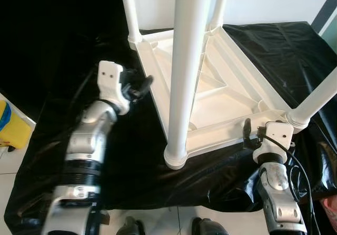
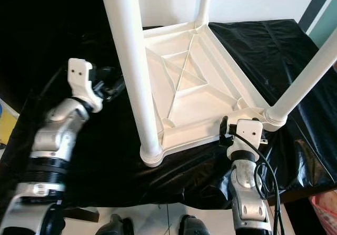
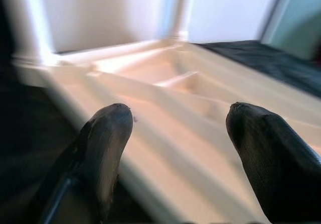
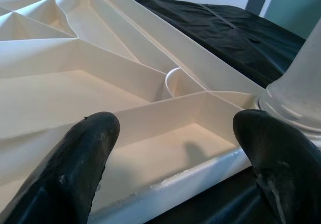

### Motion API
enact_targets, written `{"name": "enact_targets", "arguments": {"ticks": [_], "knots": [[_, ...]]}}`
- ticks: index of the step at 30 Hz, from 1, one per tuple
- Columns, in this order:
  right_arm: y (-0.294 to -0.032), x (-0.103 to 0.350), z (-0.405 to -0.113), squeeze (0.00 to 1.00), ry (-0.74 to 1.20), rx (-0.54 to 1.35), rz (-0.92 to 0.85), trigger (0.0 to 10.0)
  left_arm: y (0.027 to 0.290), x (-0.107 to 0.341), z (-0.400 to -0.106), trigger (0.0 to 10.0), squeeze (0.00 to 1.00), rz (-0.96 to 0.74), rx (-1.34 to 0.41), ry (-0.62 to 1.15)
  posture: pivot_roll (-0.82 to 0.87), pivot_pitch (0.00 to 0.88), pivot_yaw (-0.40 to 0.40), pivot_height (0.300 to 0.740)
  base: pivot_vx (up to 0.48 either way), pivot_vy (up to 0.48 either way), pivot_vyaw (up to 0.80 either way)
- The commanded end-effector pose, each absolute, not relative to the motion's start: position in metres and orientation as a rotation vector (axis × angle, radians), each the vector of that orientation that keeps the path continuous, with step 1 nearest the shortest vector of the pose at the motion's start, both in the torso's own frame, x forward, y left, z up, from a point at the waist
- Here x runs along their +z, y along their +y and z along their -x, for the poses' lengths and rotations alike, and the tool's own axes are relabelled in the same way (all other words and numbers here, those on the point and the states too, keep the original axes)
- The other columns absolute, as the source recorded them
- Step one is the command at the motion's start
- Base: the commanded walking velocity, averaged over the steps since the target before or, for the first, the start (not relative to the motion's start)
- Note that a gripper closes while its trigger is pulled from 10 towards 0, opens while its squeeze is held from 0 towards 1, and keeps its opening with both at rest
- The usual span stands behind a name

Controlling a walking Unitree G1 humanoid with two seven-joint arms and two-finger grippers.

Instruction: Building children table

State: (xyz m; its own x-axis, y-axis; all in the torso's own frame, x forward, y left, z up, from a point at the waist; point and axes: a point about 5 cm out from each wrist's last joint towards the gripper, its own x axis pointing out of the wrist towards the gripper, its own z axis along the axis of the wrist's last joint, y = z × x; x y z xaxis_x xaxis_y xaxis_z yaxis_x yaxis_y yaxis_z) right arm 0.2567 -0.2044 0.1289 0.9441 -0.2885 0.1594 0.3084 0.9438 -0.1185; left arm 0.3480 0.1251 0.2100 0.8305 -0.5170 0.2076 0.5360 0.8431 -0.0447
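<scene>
The left gripper has its two black fingers spread wide with nothing between them, aimed at the left edge of the upturned white table and hovering just beside that rim without touching it. The right gripper likewise holds its fingers well apart, poised at the near rim of the table close to the right-hand corner, where the wrist view looks over the ribbed underside and a small round socket. The table lies upside down on a black plastic sheet with its four white legs standing up from the corners, the near-left one rising tall through the middle of the head view. A yellow object sits on the floor at far left, beyond the sheet.
</scene>
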Motion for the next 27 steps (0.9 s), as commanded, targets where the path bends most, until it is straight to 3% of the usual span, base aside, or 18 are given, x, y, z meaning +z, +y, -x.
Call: {"name": "enact_targets", "arguments": {"ticks": [1, 11, 19, 27], "knots": [[-0.207, 0.12, -0.248, 0.0, -0.092, -0.354, 0.168, 10.0, 0.107, 0.213, -0.341, 10.0, 0.0, 0.131, -0.771, -0.233, -0.16, 0.153, 0.035, 0.74, 0.0, 0.0, 0.0], [-0.213, 0.128, -0.224, 0.0, -0.137, -0.505, 0.181, 10.0, 0.055, 0.204, -0.319, 10.0, 0.0, 0.119, -1.157, -0.21, -0.2, 0.155, 0.043, 0.74, 0.0, 0.0, 0.0], [-0.229, 0.111, -0.216, 0.0, -0.005, -0.654, 0.133, 10.0, 0.039, 0.212, -0.294, 10.0, 0.0, 0.193, -1.347, -0.252, -0.19, 0.154, 0.039, 0.74, 0.0, 0.0, 0.0], [-0.222, 0.103, -0.23, 0.0, 0.04, -0.567, 0.088, 10.0, 0.034, 0.215, -0.279, 10.0, 0.0, 0.225, -1.397, -0.263, -0.18, 0.152, 0.037, 0.74, 0.0, 0.0, 0.0]]}}
